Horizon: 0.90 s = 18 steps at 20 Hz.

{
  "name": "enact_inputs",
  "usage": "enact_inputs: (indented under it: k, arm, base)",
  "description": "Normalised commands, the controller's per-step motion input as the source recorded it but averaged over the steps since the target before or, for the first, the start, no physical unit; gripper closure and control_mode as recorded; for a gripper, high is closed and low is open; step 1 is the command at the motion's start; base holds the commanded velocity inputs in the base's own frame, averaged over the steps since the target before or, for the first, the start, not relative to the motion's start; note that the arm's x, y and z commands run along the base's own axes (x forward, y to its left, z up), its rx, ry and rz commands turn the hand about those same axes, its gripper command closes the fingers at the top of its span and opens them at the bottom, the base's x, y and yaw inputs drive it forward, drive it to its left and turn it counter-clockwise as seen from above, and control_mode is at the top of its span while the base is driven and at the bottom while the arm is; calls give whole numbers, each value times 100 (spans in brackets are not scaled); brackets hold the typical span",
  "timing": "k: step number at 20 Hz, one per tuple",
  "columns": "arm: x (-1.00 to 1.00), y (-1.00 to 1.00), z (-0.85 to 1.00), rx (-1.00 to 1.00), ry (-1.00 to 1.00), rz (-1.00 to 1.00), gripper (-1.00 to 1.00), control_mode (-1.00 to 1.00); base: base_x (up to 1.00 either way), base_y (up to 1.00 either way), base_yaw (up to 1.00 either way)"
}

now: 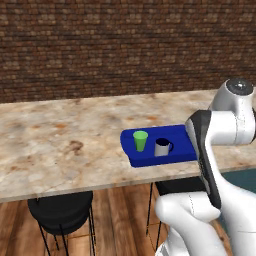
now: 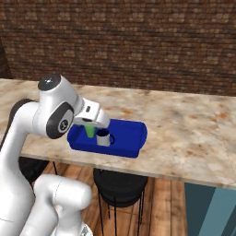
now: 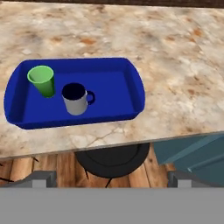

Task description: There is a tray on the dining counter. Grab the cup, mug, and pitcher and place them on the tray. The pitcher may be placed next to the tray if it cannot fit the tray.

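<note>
Cup (image 3: 42, 80) and mug (image 3: 76, 99) stand upright on the tray (image 3: 113, 83); fingers wide, empty.
Your pitcher, likely slick, fragile glass: grip its narrow neck.

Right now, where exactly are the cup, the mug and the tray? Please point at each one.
cup (image 3: 43, 83), hand view, on its green outer wall.
mug (image 3: 76, 105), hand view, on its grey side below the rim.
tray (image 3: 111, 85), hand view, on its bare blue floor.

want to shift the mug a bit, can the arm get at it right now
Probably yes. The mug stands upright in the tray, apart from the cup, nothing over it, and the jaws are open above the counter edge.
</note>
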Motion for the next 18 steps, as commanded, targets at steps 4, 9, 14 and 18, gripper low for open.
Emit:
enact_inputs:
  k: [4, 9, 14, 18]
  arm:
    - [-24, 11, 0, 0, 0, 7, -100, -100]
    - [-23, 15, 0, 0, 0, 3, -100, -100]
    - [-14, 2, 0, 0, 0, 1, -100, 100]
    - [0, 0, 0, 0, 0, 0, -100, 100]
  base:
    - [0, 0, 0]
    - [0, 0, 0]
    - [-10, 0, 0]
    - [-87, 33, 0]
